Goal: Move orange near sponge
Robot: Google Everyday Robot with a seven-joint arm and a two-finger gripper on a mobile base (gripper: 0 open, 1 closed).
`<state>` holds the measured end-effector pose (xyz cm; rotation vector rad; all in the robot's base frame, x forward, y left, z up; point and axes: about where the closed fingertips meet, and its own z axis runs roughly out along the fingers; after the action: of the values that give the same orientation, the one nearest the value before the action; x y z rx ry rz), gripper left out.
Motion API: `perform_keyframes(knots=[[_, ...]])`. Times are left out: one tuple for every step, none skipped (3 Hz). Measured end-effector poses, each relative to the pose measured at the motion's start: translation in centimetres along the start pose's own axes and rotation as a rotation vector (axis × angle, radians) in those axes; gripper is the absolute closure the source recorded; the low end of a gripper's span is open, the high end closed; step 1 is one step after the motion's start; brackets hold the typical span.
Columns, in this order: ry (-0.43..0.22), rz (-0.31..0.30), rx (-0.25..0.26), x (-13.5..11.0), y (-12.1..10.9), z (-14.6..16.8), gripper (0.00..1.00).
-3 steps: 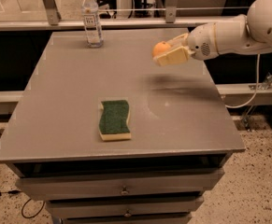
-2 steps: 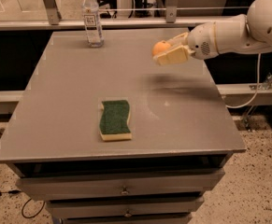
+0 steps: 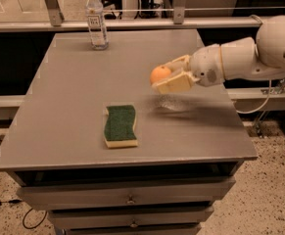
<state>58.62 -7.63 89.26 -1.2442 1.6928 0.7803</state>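
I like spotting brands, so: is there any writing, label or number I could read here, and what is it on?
The water bottle: its label carries dark marks, too blurred to read.
The sponge, orange and table: no text visible.
The pincer, gripping the orange above the table to the right of the sponge: no markings visible.

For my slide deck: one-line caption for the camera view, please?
The claw holds the orange above the grey table, some way from the sponge; a water bottle stands at the back.
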Motion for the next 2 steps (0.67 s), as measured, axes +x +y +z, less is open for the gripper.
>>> perform_keyframes(knots=[[-0.013, -0.012, -0.064, 1.3, 4.4, 1.0, 1.0], [-0.009, -0.037, -0.144, 2.7, 8.3, 2.8, 1.0]])
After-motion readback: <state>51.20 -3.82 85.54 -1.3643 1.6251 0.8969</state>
